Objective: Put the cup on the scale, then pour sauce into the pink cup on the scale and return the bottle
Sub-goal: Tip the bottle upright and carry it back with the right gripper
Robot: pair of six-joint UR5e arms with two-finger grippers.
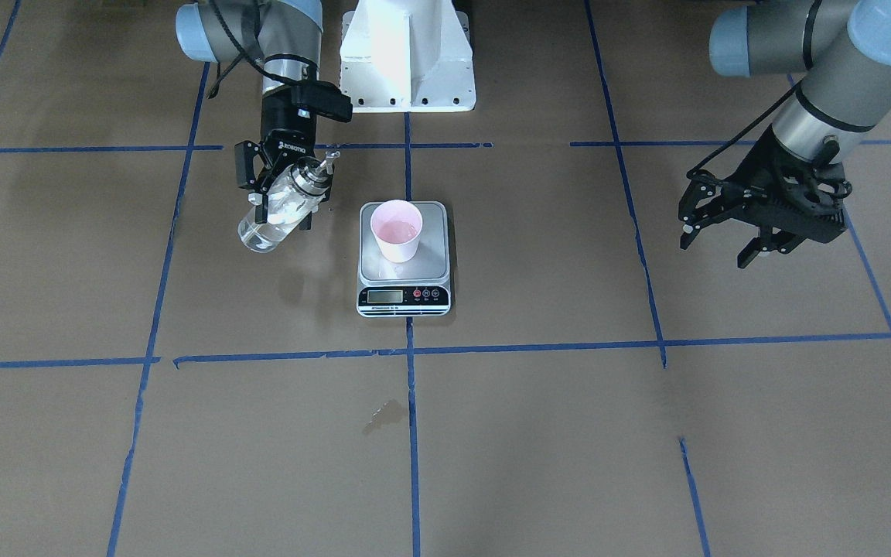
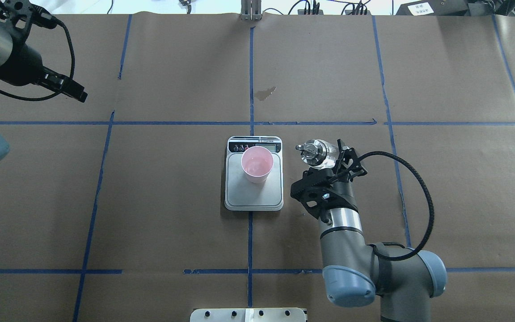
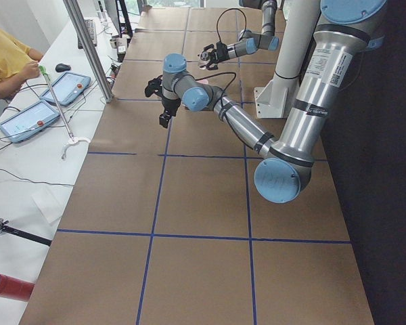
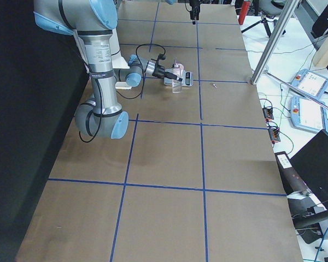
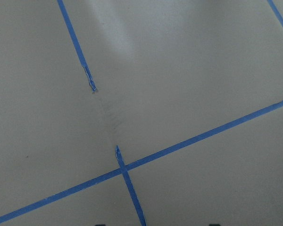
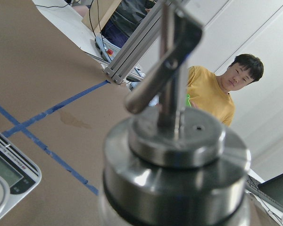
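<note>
The bottle (image 1: 269,224) is gripped in the clenched right tool (image 1: 285,203), held clear of the tabletop (image 1: 569,449) and tilted. Its metal pourer cap (image 1: 312,176) is turned towards the scale (image 1: 431,259). Clear sauce (image 1: 256,236) is seen through the glass. The bottle is kept just beside the scale on the robot's right, apart from the cup (image 1: 396,230). The cup is stood upright on the steel plate, nearer the display end, with a glossy pink inside. The left tool (image 1: 716,251) is held released and empty above the tabletop, well apart from the scale. A small dark stain (image 1: 385,414) is seen on the paper beyond the scale.
</note>
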